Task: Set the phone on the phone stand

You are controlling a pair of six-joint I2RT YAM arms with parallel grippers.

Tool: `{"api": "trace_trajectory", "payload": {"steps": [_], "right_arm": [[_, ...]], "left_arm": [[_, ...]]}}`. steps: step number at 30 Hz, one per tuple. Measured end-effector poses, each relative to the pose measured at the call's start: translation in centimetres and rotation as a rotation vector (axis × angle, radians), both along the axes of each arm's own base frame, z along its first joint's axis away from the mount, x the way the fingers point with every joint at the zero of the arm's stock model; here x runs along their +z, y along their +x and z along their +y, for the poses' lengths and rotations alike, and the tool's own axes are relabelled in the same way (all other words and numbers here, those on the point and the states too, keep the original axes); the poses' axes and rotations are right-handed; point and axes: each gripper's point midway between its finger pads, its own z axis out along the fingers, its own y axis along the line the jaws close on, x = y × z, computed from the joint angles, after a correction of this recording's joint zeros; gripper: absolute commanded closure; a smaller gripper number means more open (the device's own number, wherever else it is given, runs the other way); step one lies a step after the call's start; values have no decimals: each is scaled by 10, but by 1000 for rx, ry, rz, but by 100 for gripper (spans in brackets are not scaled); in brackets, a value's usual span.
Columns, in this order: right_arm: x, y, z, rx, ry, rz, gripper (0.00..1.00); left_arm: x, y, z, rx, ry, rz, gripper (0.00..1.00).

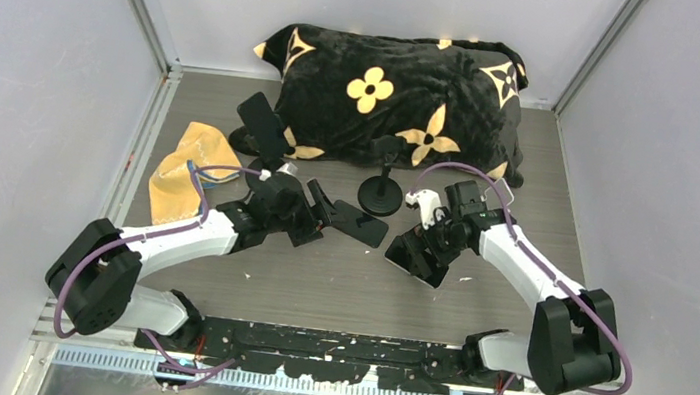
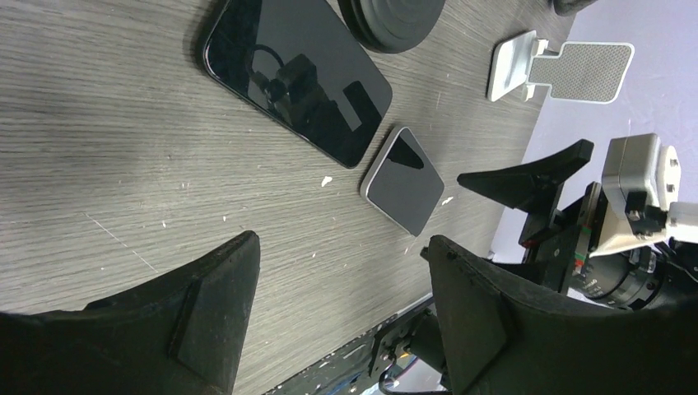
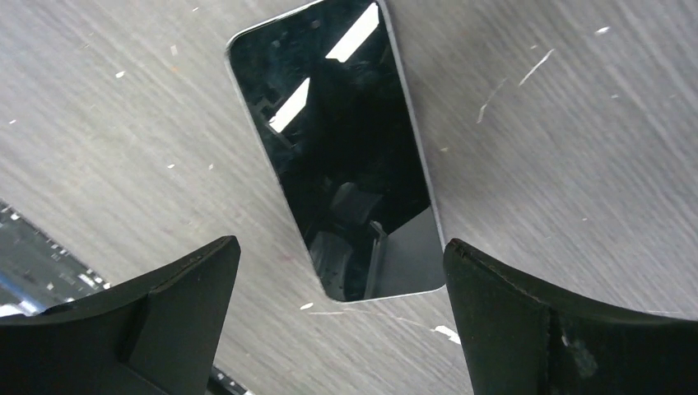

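Two phones lie flat on the wood table. The silver-edged phone (image 3: 346,156) is under my right gripper (image 3: 341,244), which hangs open just above its near end, a finger off each side and neither touching it; the top view has that phone (image 1: 412,257) and gripper (image 1: 425,247) at centre right. A larger black phone (image 2: 296,78) lies ahead of my left gripper (image 2: 342,243), which is open and empty over bare table. The black phone stand (image 1: 379,197), with a round base and a thin post, rises between the arms just behind the phones.
A black blanket with yellow flowers (image 1: 394,92) fills the back of the table. An orange cloth (image 1: 190,170) lies at the left. A second black stand (image 1: 262,126) is at back left. A white stand (image 2: 560,70) sits near the right wall.
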Motion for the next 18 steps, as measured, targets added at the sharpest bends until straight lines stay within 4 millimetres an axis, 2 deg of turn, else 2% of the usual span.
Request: {"api": "trace_trajectory", "payload": {"steps": [4,18], "right_arm": [[-8,10,-2,-8,-48,-23,0],[-37,13,7,57,-193,0,0]], "left_arm": [[1,1,-1,0,-4,-4,25],[3,2,-1,1,-9,-10,25]]}}
